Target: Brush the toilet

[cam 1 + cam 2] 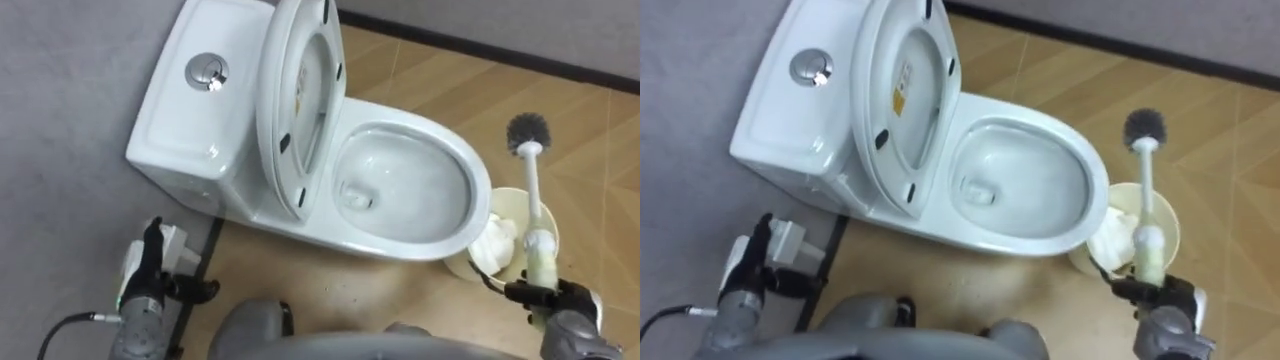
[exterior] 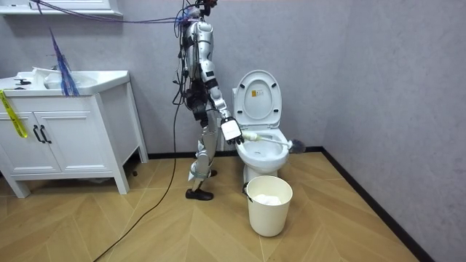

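The toilet brush (image 1: 535, 190) is in the robot's right hand (image 1: 558, 298), whose fingers are curled round the low end of its pale handle. The shaft runs away from the hand, and the dark bristle head (image 1: 528, 130) is outside the bowl, off to the side of its front rim and above the wooden floor (image 1: 420, 70). In the eye views the handle crosses over a cream bin (image 1: 512, 205) that stands just beside the front of the toilet (image 1: 400, 245), with crumpled white paper (image 1: 493, 248) inside it. The seat and lid (image 1: 300, 100) stand raised against the tank (image 1: 190, 115), which carries a chrome flush button (image 1: 207, 72); the bowl is open with a little water at the bottom. The left hand (image 1: 148, 275) shows low at the robot's left, near the tank's corner and touching nothing, though how its fingers are set cannot be told. In the room view the robot stands at the toilet's side, on the room view's left of it, with a white sink cabinet (image 2: 65, 131) well apart, further left.
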Tool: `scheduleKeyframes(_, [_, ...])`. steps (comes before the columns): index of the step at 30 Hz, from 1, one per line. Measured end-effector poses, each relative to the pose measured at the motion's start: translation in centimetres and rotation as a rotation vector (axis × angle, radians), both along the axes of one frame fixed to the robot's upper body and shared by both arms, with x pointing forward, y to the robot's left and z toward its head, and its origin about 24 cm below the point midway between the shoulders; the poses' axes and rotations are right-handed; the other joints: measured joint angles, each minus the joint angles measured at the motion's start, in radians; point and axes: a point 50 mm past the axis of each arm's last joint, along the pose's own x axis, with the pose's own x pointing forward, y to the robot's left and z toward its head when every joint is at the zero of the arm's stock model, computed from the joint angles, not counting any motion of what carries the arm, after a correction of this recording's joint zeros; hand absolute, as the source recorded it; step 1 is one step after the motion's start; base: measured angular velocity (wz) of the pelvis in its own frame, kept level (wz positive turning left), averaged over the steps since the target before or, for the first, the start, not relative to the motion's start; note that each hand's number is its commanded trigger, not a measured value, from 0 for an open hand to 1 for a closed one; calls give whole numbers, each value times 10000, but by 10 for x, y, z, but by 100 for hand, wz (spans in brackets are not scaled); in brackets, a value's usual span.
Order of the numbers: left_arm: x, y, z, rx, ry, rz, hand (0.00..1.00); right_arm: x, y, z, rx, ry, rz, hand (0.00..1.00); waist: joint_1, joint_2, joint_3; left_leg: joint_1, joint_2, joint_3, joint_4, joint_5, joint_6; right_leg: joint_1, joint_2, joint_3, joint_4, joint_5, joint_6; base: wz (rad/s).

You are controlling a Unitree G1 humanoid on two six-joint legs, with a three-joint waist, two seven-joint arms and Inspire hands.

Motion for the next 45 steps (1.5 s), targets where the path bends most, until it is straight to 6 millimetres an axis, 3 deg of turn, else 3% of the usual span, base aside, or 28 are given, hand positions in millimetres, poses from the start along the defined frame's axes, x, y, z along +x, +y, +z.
scheduleKeyframes(7, [-9, 3, 12, 889, -814, 33, 0, 2, 12, -3, -670, 626, 2174, 100, 157, -45, 28, 625, -80, -220, -376, 23, -40, 879, 92, -301, -524, 184, 25, 9])
scheduleKeyframes(16, [-2, 2, 27, 2255, -1713, -428, 0, -6, 19, -7, -1438, 1526, 4430, 100, 562, -101, 69, 755, -168, -566, -343, 22, -40, 1224, 109, -664, -726, 216, 73, 11])
scheduleKeyframes(24, [28, -5, 61, 3285, -3687, -1063, 0, -19, 28, -15, -1284, 2485, 5891, 100, 584, -22, 58, 528, -196, -852, -306, 48, -83, 1238, 185, -939, -844, 230, 54, 11])
scheduleKeyframes(29, [52, -13, 75, 3284, -4825, -1304, 0, -30, 25, -18, -1594, 3448, 6797, 100, 544, 230, 93, 418, -211, -850, -259, 55, -87, 1082, 145, -982, -782, 229, 55, 0])
scheduleKeyframes(35, [85, -24, 93, 3536, -6100, -1741, 0, -27, 24, -18, -1857, 3824, 7536, 100, 502, 396, 82, 97, -211, -718, -302, 140, -87, 553, 78, -757, -605, 230, 55, -9])
scheduleKeyframes(41, [99, -36, 94, 3836, -6484, -2430, 0, -21, 19, -17, -2353, 4098, 7897, 100, 217, 414, 113, -307, -212, -710, -253, 153, -80, 183, 98, -704, -629, 236, 44, -1])
scheduleKeyframes(45, [106, -39, 97, 3930, -6771, -2693, 0, -10, 15, -13, -2801, 4135, 8307, 100, 258, 524, 145, -598, -203, -702, -232, 217, -63, -84, 89, -736, -599, 258, 15, 4])
